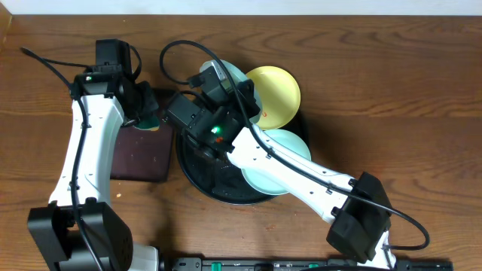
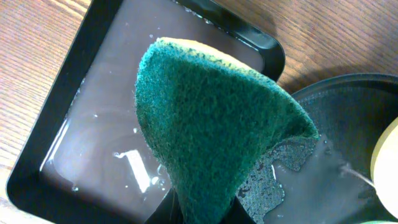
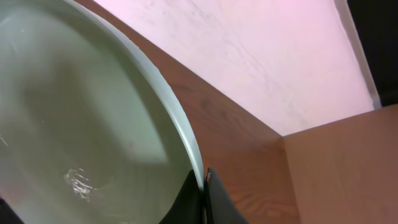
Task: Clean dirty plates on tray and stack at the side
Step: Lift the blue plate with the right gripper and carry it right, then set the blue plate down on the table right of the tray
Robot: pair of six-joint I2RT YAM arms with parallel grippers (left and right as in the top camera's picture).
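A: L claw (image 2: 202,208)?
B: Clamped on green sponge (image 2: 211,124), over brown tray (image 2: 93,124).
A: R claw (image 3: 202,193)?
B: Pinching mint plate (image 3: 81,124) by its rim. Yellow plate (image 1: 275,94) at 1 o'clock of black tray (image 1: 197,177), other mint plate (image 1: 295,143) at 4.

With the round tray (image 1: 218,184) as landmark, the small rectangular tray (image 1: 143,158) lies on the table (image 1: 422,90) just beside its left edge. The sponge (image 2: 211,124) hangs above the spot where the two trays meet, pinched in the left gripper (image 2: 202,211). One plate (image 1: 290,141) lies in the round tray at its right side, a second plate (image 1: 275,94) sits behind that one and reaches over the tray's far right rim, and a third plate (image 3: 81,112) stands tilted above the tray's far edge, left of the second, its rim clamped in the right gripper (image 3: 204,193).
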